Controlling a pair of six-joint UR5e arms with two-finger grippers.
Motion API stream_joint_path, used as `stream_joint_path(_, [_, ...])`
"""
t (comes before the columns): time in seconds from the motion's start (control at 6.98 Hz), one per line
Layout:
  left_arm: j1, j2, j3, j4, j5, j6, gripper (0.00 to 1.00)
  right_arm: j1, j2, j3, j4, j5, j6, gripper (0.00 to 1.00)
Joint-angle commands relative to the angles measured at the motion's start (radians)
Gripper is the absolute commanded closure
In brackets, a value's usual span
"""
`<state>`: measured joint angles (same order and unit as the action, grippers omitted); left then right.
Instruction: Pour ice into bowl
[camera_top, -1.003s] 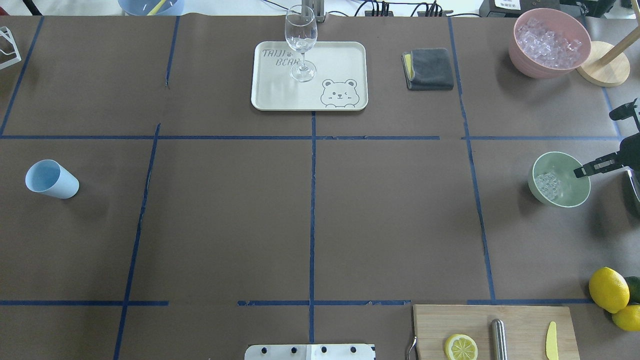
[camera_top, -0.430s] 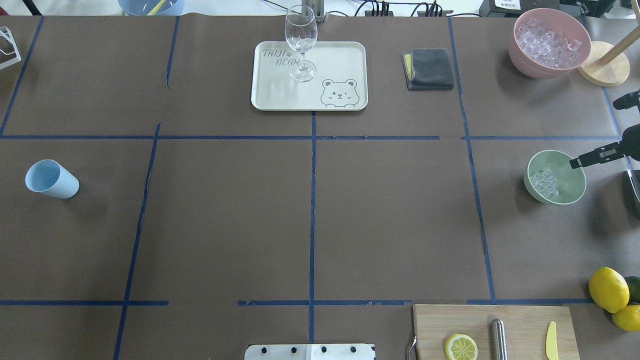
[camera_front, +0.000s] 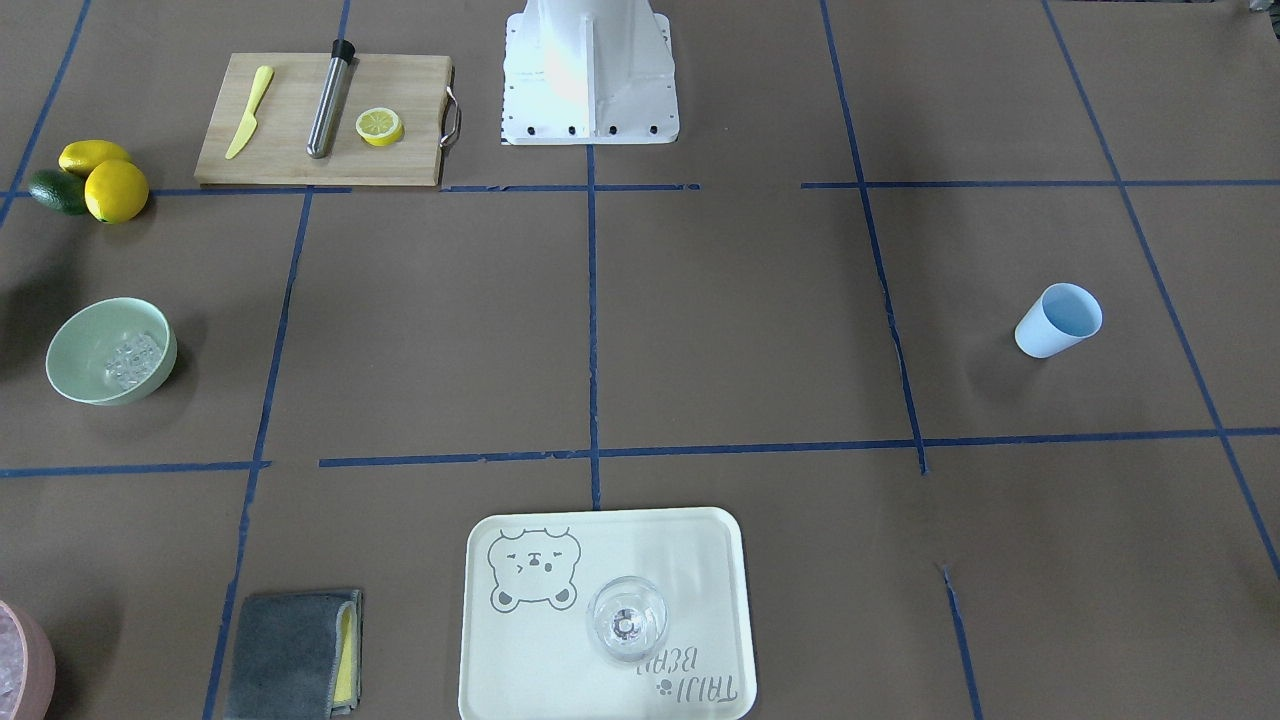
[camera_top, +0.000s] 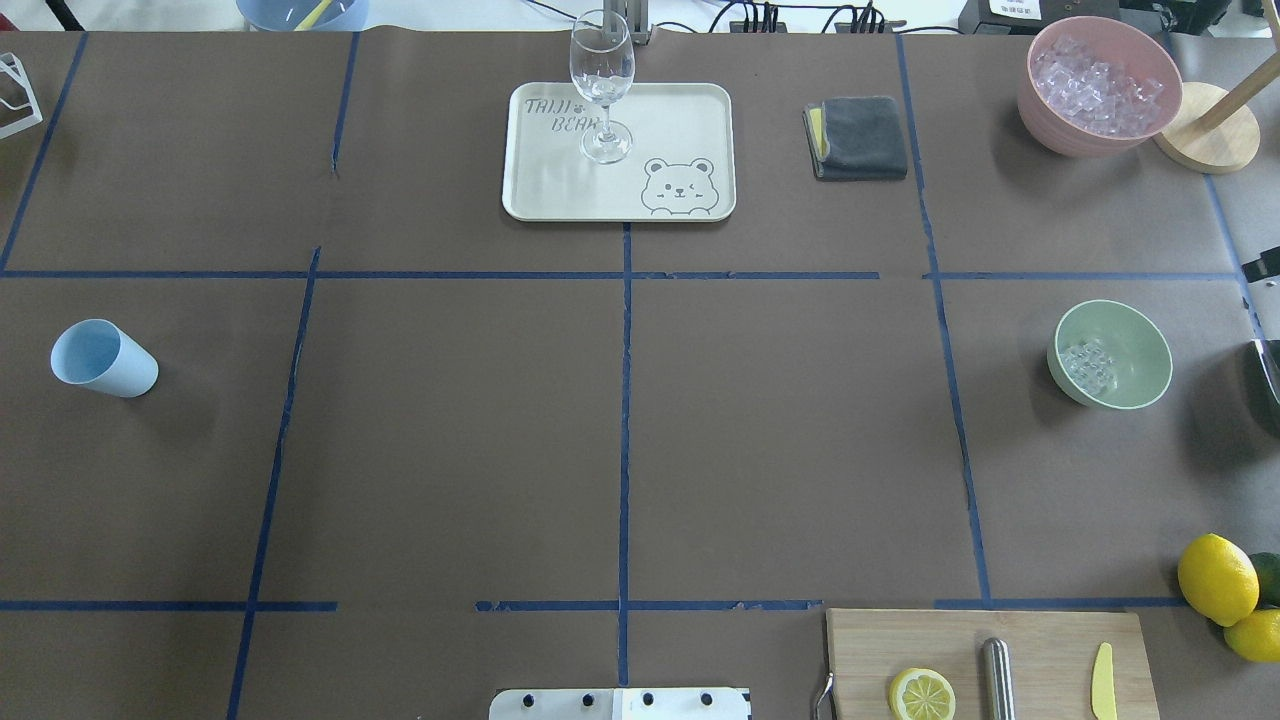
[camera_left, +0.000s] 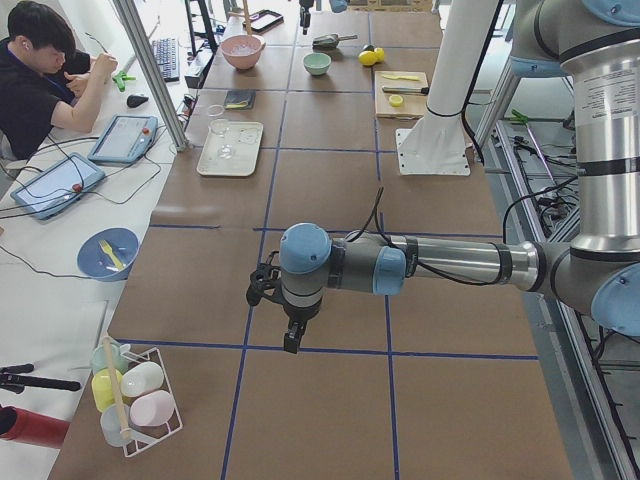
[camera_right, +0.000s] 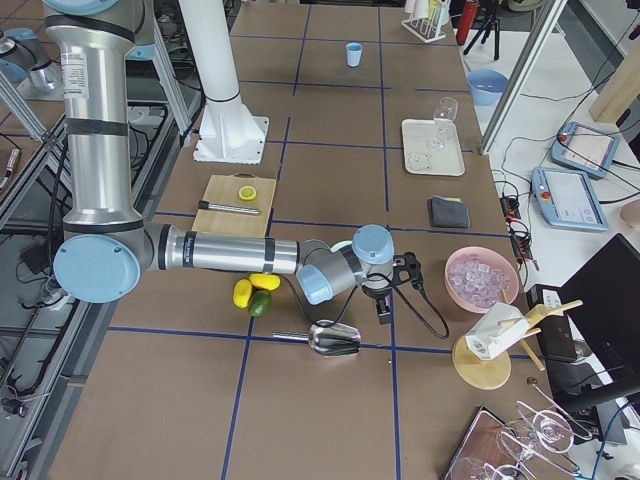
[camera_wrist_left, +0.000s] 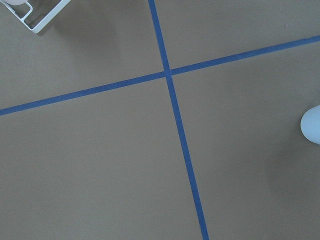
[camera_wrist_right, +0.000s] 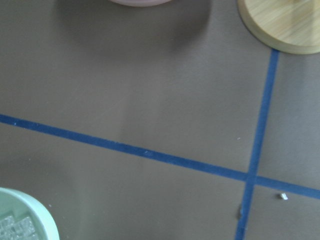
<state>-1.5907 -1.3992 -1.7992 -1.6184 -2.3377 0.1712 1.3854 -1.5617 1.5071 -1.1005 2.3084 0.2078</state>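
We see the handful of small clear ice cubes (camera_top: 1087, 363) already lying inside the round pale mint-green bowl (camera_top: 1140, 345). The bowl stands upright at 3 o'clock on the brown paper-covered table (camera_top: 780, 430) in the overhead view, and its rim peeks in at 7 o'clock of the right wrist view. We judge the right gripper (camera_right: 388, 300) much the nearer, just beside the bowl, while the left gripper (camera_left: 291, 338) hangs well apart at the opposite end, past the light blue plastic cup (camera_top: 100, 358) at 9 o'clock. We cannot tell whether either pair of jaws is apart or together.

The bowl (camera_top: 1135, 350) looks smooth and matt, the ice (camera_top: 1086, 363) glassy, the board (camera_top: 1045, 640) wooden, the table cover (camera_top: 780, 420) matt paper
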Motion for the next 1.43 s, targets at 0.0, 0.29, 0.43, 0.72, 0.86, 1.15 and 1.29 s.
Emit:
stream_joint_path(0.0, [0.0,-0.003,0.0,0.003,0.001,-0.001,0.0,0.151,0.011,0.144,-0.423,0.008,-0.165,0.0])
stream_joint_path(0.29, [0.0,0.002,-0.003,0.002,0.0,0.001,0.0,0.162,-0.066,0.156,-0.45,0.009,-0.148,0.0])
stream_joint_path(0.43, [0.0,0.002,0.006,-0.001,0.0,0.001,0.0,0.162,-0.069,0.139,-0.455,0.014,-0.148,0.0])
stream_joint_path(0.72, [-0.003,0.017,0.0,0.0,0.0,0.002,0.0,0.162,-0.098,0.136,-0.452,0.044,-0.156,0.0])
stream_joint_path(0.86, [-0.002,0.012,-0.002,-0.001,0.0,0.002,0.0,0.162,-0.107,0.128,-0.463,0.096,-0.157,0.0])
stream_joint_path(1.15, [-0.002,0.015,0.009,0.0,0.0,0.002,0.0,0.167,-0.168,0.175,-0.441,0.095,-0.166,0.0])
stream_joint_path(1.29, [-0.002,0.016,0.012,0.0,0.0,0.001,0.0,0.169,-0.179,0.185,-0.435,0.083,-0.168,0.0])
